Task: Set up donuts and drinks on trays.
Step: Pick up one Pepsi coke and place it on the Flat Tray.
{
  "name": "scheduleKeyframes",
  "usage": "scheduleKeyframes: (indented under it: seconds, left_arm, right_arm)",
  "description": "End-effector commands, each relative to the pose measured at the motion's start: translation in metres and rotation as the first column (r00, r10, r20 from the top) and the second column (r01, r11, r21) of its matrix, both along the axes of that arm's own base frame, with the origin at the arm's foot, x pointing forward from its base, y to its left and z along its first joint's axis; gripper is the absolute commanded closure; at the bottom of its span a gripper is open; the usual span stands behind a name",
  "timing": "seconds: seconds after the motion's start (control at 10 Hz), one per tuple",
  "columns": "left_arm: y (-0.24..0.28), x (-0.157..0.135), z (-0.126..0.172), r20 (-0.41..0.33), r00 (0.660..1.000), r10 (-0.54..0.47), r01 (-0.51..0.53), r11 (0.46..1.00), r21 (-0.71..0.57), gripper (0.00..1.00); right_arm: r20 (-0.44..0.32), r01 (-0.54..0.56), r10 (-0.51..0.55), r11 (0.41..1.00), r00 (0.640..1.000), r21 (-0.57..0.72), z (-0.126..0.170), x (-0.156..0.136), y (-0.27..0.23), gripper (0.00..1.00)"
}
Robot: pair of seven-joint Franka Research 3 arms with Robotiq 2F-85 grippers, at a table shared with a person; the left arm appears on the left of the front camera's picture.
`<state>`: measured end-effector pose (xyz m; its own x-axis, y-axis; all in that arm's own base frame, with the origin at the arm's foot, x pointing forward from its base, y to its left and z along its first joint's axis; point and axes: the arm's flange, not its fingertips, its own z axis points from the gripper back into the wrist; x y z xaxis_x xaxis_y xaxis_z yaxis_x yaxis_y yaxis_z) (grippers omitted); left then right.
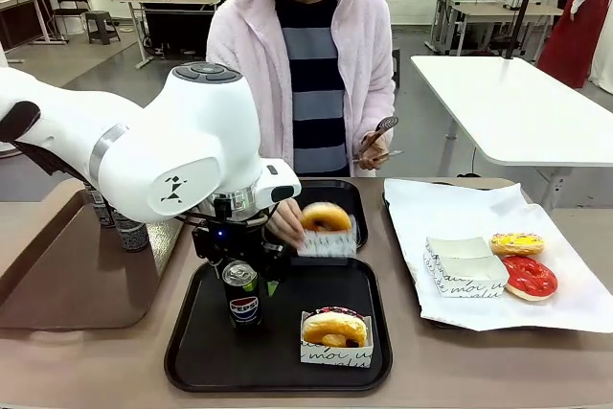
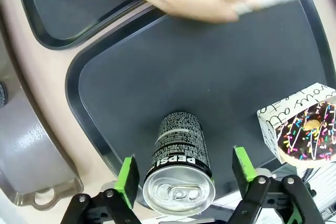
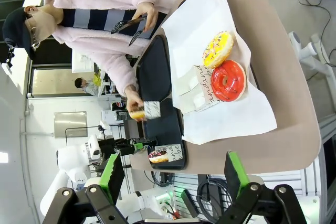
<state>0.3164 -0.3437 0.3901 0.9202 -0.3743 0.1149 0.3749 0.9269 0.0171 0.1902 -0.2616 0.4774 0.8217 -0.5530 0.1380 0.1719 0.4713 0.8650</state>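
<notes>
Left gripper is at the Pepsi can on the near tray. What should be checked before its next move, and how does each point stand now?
1. Pepsi can upright on near black tray: ok.
2. Left gripper open, pads off the can on both sides: ok.
3. Chocolate donut apart from that gripper: ok, though close.
4. Person's hand, holding a glazed donut, clear of the left gripper: not ok; it hovers just behind it.
5. Right gripper open, holding nothing: ok.
</notes>
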Motion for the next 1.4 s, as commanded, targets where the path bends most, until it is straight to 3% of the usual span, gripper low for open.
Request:
scheduleKeyframes:
  seconds: [0.0, 0.2, 0.5, 0.9, 1.3]
  left_arm:
    - [0.003, -0.007, 0.011, 0.033, 0.999, 0.017, -0.016, 1.0, -0.016, 0.02]
    - [0.03, -0.019, 0.045, 0.019, 1.0, 0.017, -0.016, 0.999, -0.043, 0.0]
    - [0.09, -0.062, 0.095, 0.032, 0.998, -0.061, 0.064, 0.991, -0.118, 0.0]
    - [0.14, -0.093, 0.115, 0.038, 0.995, -0.09, 0.095, 0.981, -0.172, 0.0]
    - [0.128, -0.088, 0.118, 0.044, 0.995, -0.084, 0.09, 0.985, -0.148, 0.0]
  right_arm:
    - [0.001, -0.008, 0.008, 1.0, 1.0, 0.004, -0.001, -0.002, -0.001, 0.0]
    - [0.001, -0.008, 0.008, 1.0, 1.0, 0.004, -0.001, -0.002, -0.001, 0.0]
    - [0.001, -0.008, 0.008, 1.0, 1.0, 0.004, -0.001, -0.002, -0.001, 0.0]
    - [0.001, -0.008, 0.008, 1.0, 1.0, 0.004, -0.001, -0.002, -0.001, 0.0]
    - [0.001, -0.008, 0.008, 1.0, 1.0, 0.004, -0.001, -0.002, -0.001, 0.0]
